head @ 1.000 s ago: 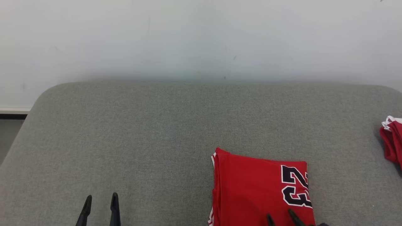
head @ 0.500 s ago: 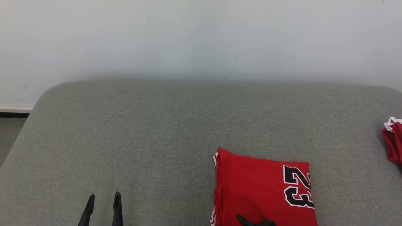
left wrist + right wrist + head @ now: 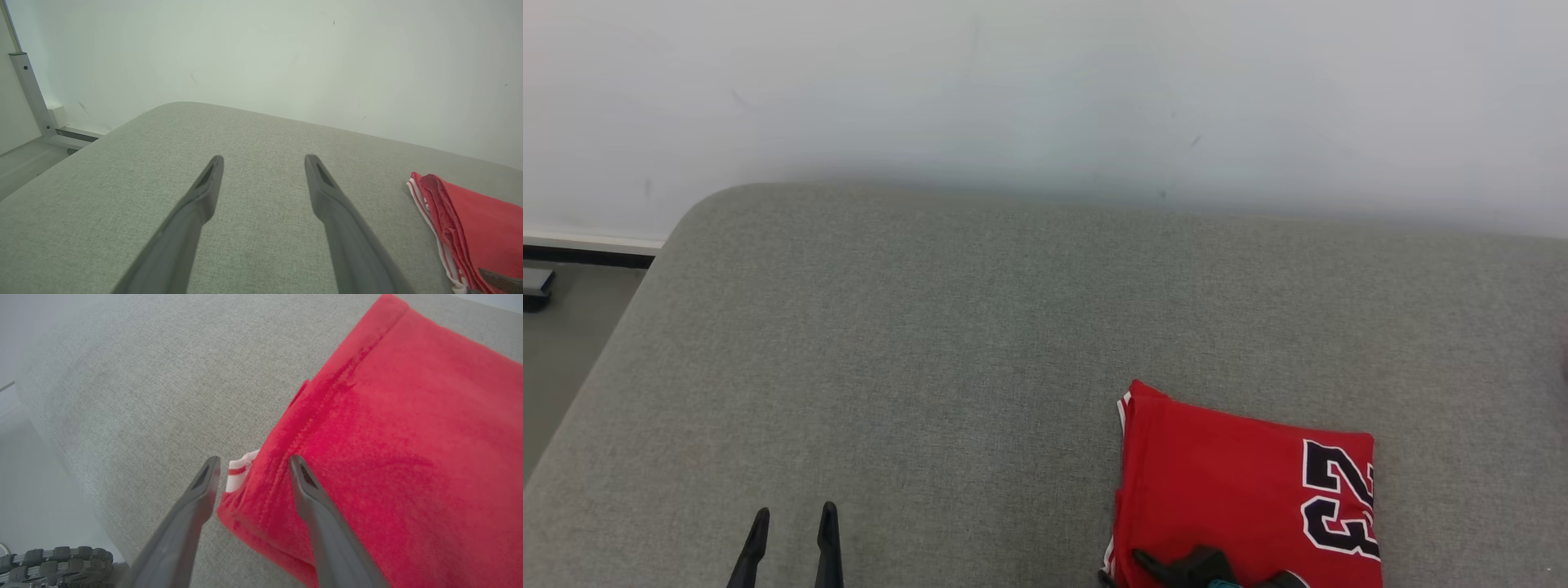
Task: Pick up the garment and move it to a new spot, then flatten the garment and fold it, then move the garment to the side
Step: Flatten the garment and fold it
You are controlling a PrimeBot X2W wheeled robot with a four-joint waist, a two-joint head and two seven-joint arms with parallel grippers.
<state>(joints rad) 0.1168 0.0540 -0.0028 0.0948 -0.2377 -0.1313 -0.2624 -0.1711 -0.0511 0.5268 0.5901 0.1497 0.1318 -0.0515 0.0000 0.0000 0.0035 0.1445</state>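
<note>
The red jersey (image 3: 1241, 490), folded into a neat rectangle with its number 23 facing up, lies on the grey cushion (image 3: 931, 367) at the robot's near right. Judging by that, only the move to the side is left.

The right gripper (image 3: 254, 458) is at the jersey's near left corner with its fingers apart. One finger is over bare cushion just beside the fabric and the other is above the red cloth, so the folded edge and its striped trim (image 3: 239, 469) sit between them (nothing is pinched yet). The left gripper (image 3: 794, 511) hovers over empty cushion well to the left, its fingers also spread and holding nothing.

The main risk is a shallow grip. If the fingers close on only the top layer or the trim, lifting would probably peel that layer off and undo the fold. Even a full pinch at one corner leaves the rest of the soft stack unsupported, so it may sag and open. Dragging it instead could make the layers slide over each other on the textured upholstery. The outer finger might also catch the cushion fabric as it closes.
</note>
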